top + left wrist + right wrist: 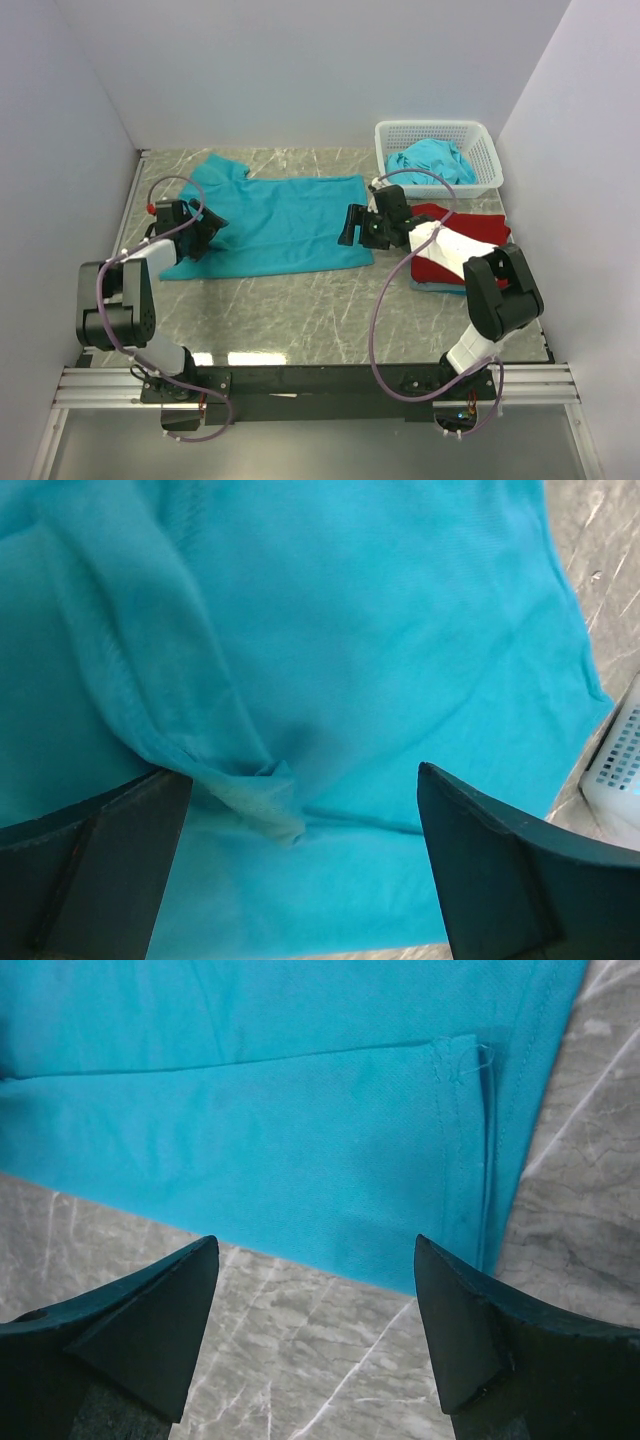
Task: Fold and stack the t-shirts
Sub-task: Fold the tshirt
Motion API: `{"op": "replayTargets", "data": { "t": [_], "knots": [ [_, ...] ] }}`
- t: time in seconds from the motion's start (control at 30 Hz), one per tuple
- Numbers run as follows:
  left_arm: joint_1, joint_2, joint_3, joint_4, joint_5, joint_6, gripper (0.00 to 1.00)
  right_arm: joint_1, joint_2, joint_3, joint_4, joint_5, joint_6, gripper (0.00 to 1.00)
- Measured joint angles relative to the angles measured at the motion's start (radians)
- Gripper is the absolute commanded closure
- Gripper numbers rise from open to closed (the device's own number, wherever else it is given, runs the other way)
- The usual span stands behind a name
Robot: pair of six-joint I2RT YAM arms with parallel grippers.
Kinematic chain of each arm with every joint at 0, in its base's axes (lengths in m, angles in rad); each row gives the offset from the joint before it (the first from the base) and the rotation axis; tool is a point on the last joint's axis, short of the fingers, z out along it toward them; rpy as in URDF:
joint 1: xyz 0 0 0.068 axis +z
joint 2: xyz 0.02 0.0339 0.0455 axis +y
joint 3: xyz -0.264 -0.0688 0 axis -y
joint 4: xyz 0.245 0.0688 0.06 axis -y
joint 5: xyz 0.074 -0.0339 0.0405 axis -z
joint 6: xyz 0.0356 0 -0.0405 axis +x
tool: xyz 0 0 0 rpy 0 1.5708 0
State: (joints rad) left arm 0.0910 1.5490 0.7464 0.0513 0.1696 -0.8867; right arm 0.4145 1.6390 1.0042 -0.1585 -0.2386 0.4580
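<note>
A teal t-shirt (285, 225) lies spread flat across the middle of the table. My left gripper (212, 236) hovers open over its left side. In the left wrist view a small puckered fold (268, 802) sits between the open fingers (100, 870), and the gripper (300, 815) grips nothing. My right gripper (350, 226) stands open at the shirt's right hem. In the right wrist view the hemmed corner (470, 1160) lies just beyond the gripper (315, 1260), with bare marble under it. A deep red t-shirt (482, 229) rests folded on a teal one (430, 285) at the right.
A white lattice basket (482, 140) at the back right holds a crumpled teal t-shirt (430, 160); its corner (620, 770) shows in the left wrist view. White walls close in the marble table (300, 310) on three sides.
</note>
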Motion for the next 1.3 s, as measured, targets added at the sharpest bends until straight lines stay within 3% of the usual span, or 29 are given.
{"op": "replayTargets", "data": {
  "t": [0.63, 0.83, 1.07, 1.3],
  "knots": [
    [-0.061, 0.212, 0.299, -0.034, -0.009, 0.064, 0.01, 0.000, 0.035, 0.016, -0.052, 0.060, -0.016, 0.15],
    [-0.062, 0.148, 0.297, -0.089, -0.059, 0.103, 0.01, 0.000, 0.035, 0.038, -0.060, 0.070, -0.030, 0.15],
    [-0.060, -0.126, 0.185, -0.119, -0.183, 0.117, 0.01, 0.009, 0.052, 0.075, -0.068, 0.073, -0.039, 0.14],
    [-0.030, -0.024, 0.108, -0.100, -0.175, 0.105, 0.01, 0.041, 0.172, 0.171, -0.063, 0.082, -0.045, 0.14]
  ]
}}
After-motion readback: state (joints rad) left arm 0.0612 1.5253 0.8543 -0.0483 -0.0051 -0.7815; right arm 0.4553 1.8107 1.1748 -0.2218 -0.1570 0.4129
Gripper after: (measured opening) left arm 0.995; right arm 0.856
